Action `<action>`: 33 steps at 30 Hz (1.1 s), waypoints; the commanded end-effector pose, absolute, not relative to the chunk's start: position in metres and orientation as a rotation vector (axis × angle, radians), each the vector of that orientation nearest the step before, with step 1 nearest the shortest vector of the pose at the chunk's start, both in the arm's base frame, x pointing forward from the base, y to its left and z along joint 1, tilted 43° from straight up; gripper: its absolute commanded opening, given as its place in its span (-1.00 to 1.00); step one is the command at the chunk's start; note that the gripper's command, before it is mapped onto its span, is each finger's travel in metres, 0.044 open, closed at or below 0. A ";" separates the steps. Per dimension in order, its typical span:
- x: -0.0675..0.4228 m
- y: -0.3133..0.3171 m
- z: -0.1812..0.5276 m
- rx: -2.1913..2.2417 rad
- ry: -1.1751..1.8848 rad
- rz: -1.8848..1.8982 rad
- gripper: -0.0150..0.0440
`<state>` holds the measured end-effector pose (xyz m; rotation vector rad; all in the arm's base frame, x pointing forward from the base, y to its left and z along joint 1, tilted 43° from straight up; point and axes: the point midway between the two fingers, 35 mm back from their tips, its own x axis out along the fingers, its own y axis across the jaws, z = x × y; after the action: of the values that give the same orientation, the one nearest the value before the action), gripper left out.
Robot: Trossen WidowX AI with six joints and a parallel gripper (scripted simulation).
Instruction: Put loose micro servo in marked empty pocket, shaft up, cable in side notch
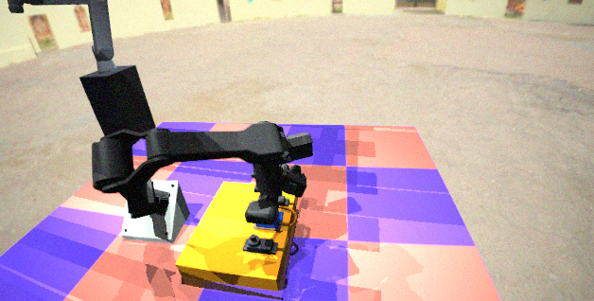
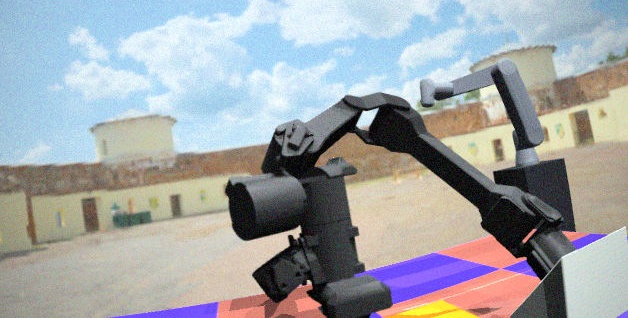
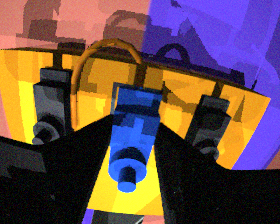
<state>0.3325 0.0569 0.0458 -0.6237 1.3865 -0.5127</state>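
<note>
The blue micro servo [image 1: 274,224] [image 3: 133,132] is between the fingers of my gripper [image 3: 135,123], which is shut on it. Its output shaft faces up toward the wrist camera. The servo is low over the yellow deck [image 1: 213,231] [image 2: 435,310] [image 3: 21,100], between two black servos. It covers most of the marked pocket; part of the outline shows at its upper left in the wrist view. The orange cable [image 1: 295,213] [image 3: 111,42] arches toward the deck edge, with one end near the dark side notch [image 3: 142,76]. Whether the ears touch the deck is hidden.
One black servo [image 1: 260,245] [image 3: 53,105] and another black servo [image 1: 284,201] [image 3: 210,120] stand in the deck on either side, close to the fingers. A white angled block [image 1: 179,214] [image 2: 595,274] stands beside the deck, near the arm's base.
</note>
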 end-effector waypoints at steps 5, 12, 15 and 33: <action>0.333 0.053 0.040 -0.631 1.385 -0.511 -0.49; 0.334 0.049 0.036 -0.631 1.385 -0.511 -0.49; 0.334 0.047 0.034 -0.631 1.385 -0.511 -0.49; 0.335 0.040 0.027 -0.631 1.385 -0.511 -0.22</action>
<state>0.3353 0.0399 0.0269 -0.6259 1.3865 -0.5124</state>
